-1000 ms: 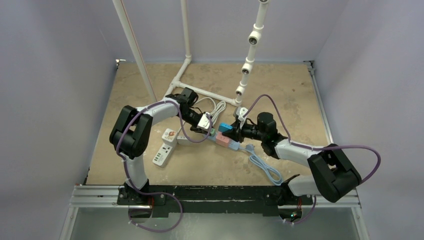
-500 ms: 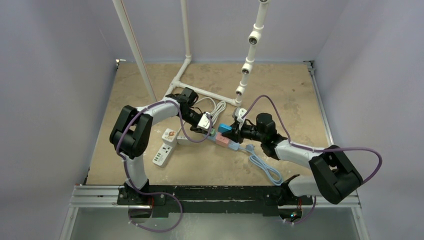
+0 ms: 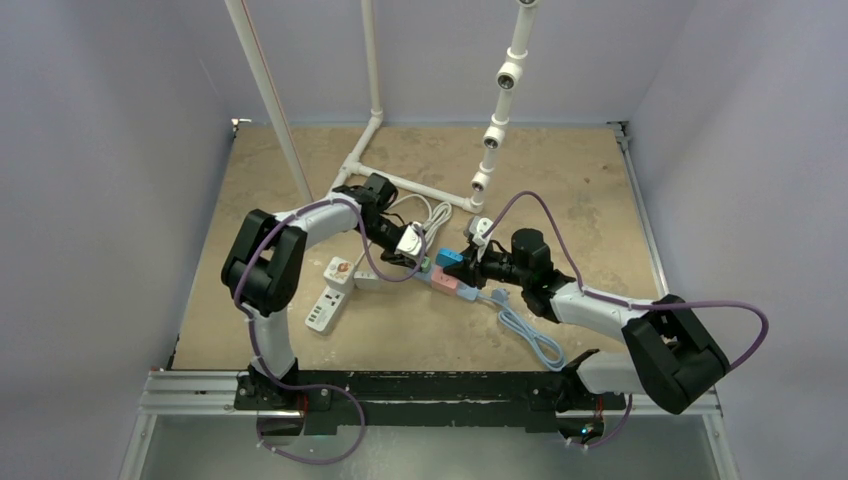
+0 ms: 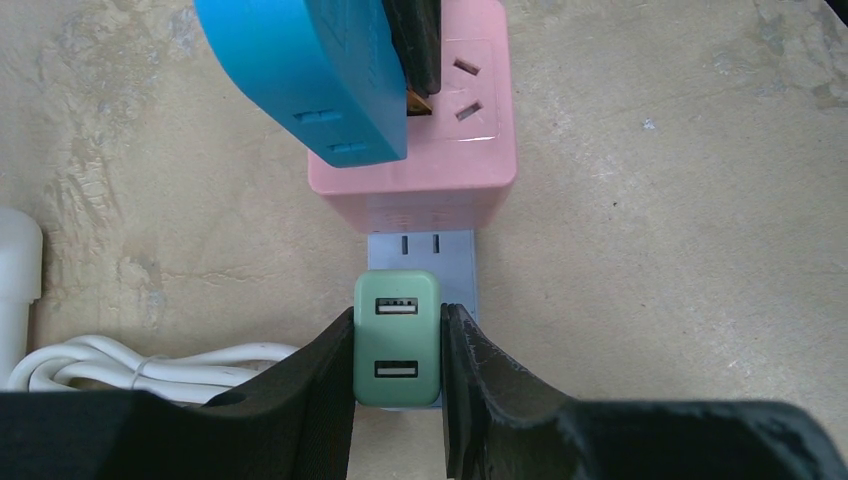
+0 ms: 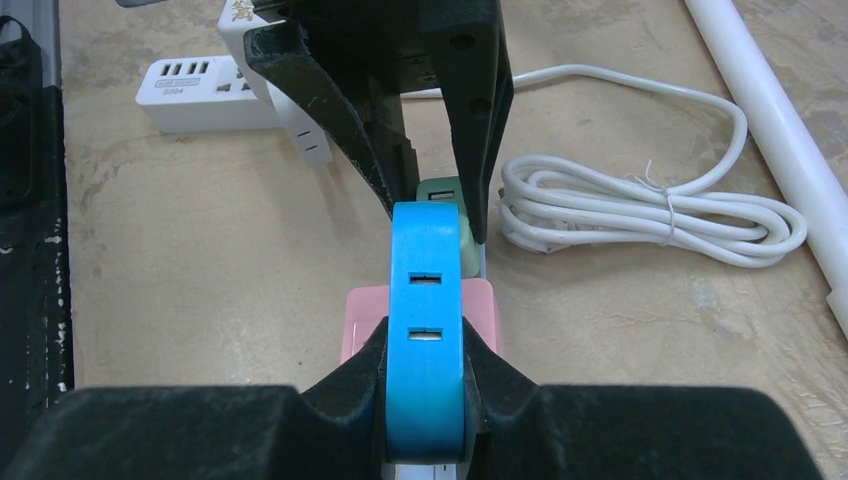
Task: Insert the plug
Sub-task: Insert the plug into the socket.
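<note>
My right gripper point(image 5: 427, 352) is shut on a blue plug point(image 5: 427, 300), which hangs tilted over the pink socket block point(image 4: 440, 175) of a pastel power strip point(image 3: 450, 284). A brass prong point(image 4: 418, 102) of the plug shows just above the block's socket holes, beside them. My left gripper point(image 4: 397, 322) is shut on a green USB charger point(image 4: 397, 340) that sits on the strip's grey-blue section point(image 4: 420, 245) next to the pink block. In the top view the two grippers meet at mid-table, left gripper point(image 3: 416, 258) and right gripper point(image 3: 458, 263).
A coiled white cable point(image 5: 640, 205) lies beside the strip, with a white PVC pipe frame point(image 3: 400, 182) behind it. A white power strip with white adapters plugged into it lies to the left. A light blue cable point(image 3: 525, 335) trails toward the near edge.
The right arm has crept slightly to the left with the blue plug. The left arm and green charger have stayed put.
</note>
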Controlling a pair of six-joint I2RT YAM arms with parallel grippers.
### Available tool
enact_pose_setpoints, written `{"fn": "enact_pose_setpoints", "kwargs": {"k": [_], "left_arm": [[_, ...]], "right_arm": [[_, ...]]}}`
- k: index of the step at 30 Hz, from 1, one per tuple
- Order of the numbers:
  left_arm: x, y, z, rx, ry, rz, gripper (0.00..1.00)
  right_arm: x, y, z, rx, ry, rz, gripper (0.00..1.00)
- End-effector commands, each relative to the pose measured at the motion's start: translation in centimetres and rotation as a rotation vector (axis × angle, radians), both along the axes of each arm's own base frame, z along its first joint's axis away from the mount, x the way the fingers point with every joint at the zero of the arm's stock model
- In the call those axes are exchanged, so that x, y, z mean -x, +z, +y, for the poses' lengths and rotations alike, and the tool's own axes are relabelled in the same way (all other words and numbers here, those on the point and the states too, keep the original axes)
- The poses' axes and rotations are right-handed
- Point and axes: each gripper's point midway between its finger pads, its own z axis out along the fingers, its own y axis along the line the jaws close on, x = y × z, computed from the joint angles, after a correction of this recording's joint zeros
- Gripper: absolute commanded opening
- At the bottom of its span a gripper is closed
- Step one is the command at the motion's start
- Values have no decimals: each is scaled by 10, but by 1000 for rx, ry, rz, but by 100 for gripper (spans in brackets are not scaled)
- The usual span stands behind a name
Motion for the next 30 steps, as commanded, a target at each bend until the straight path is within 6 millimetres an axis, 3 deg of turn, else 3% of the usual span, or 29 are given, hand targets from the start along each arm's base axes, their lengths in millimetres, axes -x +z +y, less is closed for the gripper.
{"fn": "enact_pose_setpoints", "kwargs": {"k": [1, 4, 7, 14, 21, 25, 30], "left_arm": [[7, -3, -4, -20, -15, 50, 14], [4, 6, -7, -6, 6, 68, 58], [0, 17, -7, 4, 33, 103, 67], [-2, 52, -1, 35, 29, 149, 71], [18, 93, -14, 130, 2, 279, 71], [30, 113, -26, 171, -37, 318, 61], [41, 108, -32, 159, -64, 334, 52]], "right_arm": [[21, -19, -1, 29, 32, 117, 0], [22, -21, 0, 33, 39, 120, 0], [21, -20, 1, 35, 40, 115, 0], [16, -11, -2, 27, 12, 79, 0], [14, -9, -2, 26, 5, 69, 0], [13, -9, -1, 31, 12, 73, 0], [12, -9, 0, 35, 15, 75, 0]]}}
